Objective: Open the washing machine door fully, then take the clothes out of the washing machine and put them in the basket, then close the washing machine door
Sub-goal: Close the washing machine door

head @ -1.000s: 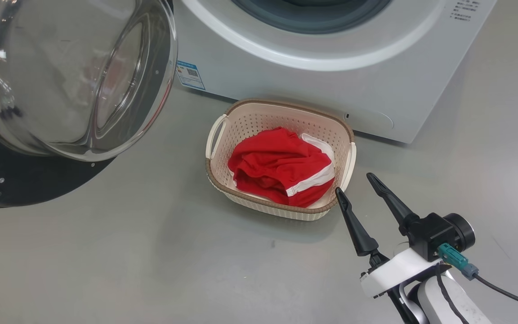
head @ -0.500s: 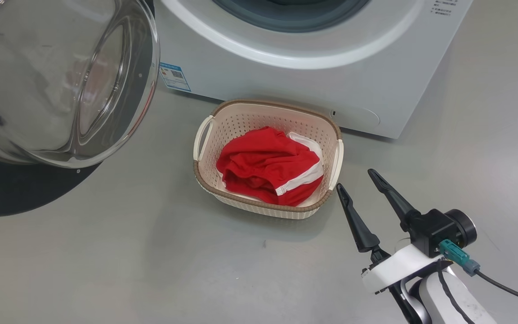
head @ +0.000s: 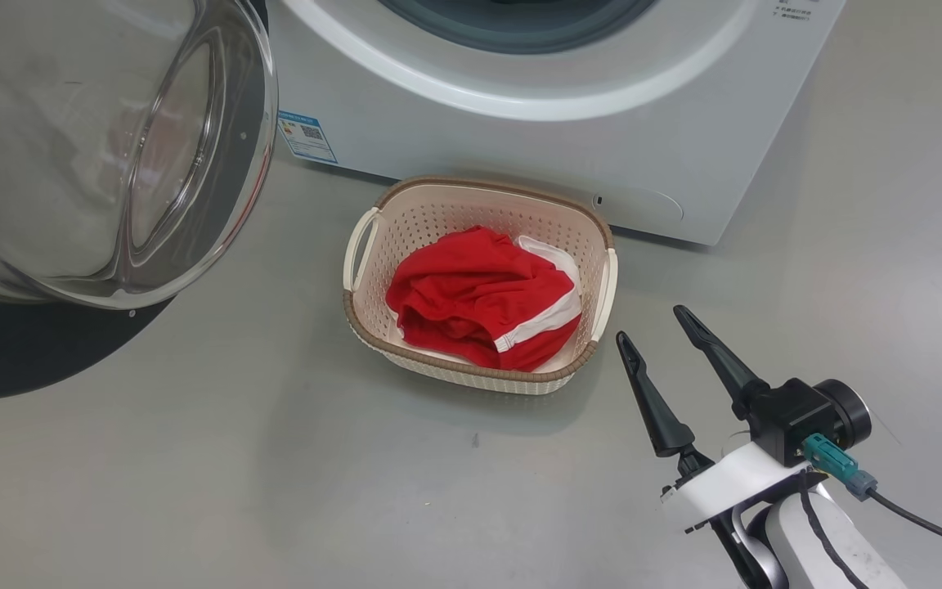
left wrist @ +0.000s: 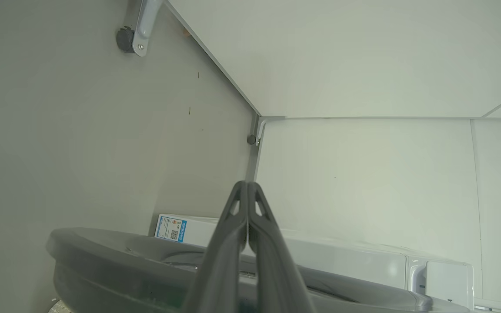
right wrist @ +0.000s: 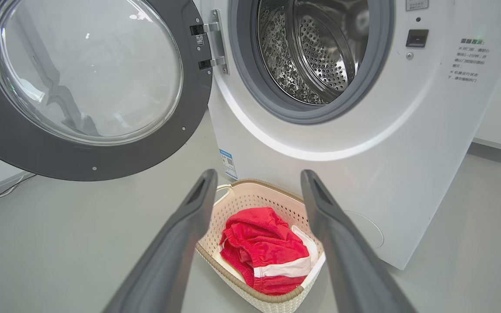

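Starting at the left, we judge the main risk to be the washing machine door (head: pixel 95 164), which hangs wide open. Our left gripper (left wrist: pixel 247 188), fingers pressed together on nothing, could skid off its glossy rim and leave it unlatched on the washing machine (head: pixel 520 139). The basket (head: pixel 455 214) just in front, with the clothes (head: pixel 471 294) inside, could be knocked by our right gripper (head: pixel 651 324), spread wide and empty beside it. We count one door, one machine, one basket, one red-and-white heap and two grippers.

right hand (head: pixel 650 322) fingers spread wide, empty, left hand (left wrist: pixel 247 184) fingers pressed together
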### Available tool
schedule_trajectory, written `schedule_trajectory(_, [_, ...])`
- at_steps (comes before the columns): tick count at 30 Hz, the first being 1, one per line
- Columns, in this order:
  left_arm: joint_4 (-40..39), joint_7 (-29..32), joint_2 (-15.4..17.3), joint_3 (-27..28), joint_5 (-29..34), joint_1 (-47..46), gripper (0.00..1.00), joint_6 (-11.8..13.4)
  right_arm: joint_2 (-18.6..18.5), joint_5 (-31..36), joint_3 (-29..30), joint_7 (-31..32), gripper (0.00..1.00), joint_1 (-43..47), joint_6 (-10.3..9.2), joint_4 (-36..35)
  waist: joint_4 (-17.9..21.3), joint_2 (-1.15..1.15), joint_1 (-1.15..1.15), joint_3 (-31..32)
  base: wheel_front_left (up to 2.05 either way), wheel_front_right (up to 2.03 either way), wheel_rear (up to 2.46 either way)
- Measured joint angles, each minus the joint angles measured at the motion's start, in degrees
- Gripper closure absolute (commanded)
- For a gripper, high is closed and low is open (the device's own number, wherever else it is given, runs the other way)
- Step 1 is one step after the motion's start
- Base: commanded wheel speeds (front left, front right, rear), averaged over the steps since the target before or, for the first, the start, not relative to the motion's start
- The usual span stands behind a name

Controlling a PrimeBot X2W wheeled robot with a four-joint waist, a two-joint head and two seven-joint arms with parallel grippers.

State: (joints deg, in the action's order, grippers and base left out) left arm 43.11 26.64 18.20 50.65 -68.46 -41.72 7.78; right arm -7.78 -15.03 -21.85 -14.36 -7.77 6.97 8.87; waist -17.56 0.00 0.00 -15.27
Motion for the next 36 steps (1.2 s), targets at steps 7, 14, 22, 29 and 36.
schedule_trajectory(7, [3.02,3.81,1.51,-1.14,0.75,-2.02,1.0,0.0,-0.03,0.0,0.19,-0.01,0.0,-0.01,0.0,0.05,0.46,0.0,0.0,-0.17,0.0,0.0,0.0])
schedule_trajectory(14, [4.57,6.73,2.1,-2.74,2.02,-2.57,1.0,0.0,-0.02,-0.02,0.32,-0.05,0.0,-0.04,0.0,0.15,0.61,0.0,0.0,-0.17,0.0,0.0,0.0])
schedule_trajectory(22, [5.37,9.18,2.77,-3.07,2.45,-2.99,1.0,0.0,-0.01,-0.04,0.46,-0.05,0.0,-0.18,0.01,0.47,0.61,0.0,0.0,0.09,0.0,0.0,0.0])
schedule_trajectory(29, [6.44,11.06,3.03,-3.07,2.45,-3.19,1.0,0.0,0.07,-0.05,0.47,-0.05,0.0,-0.21,0.01,0.78,0.44,0.0,0.0,0.53,0.0,0.0,0.0])
schedule_trajectory(36, [6.31,13.58,3.03,-3.74,2.4,-3.25,1.0,0.0,0.22,-0.07,0.46,-0.07,0.0,-0.22,0.01,1.02,0.26,0.0,0.0,1.0,0.0,0.0,0.0])
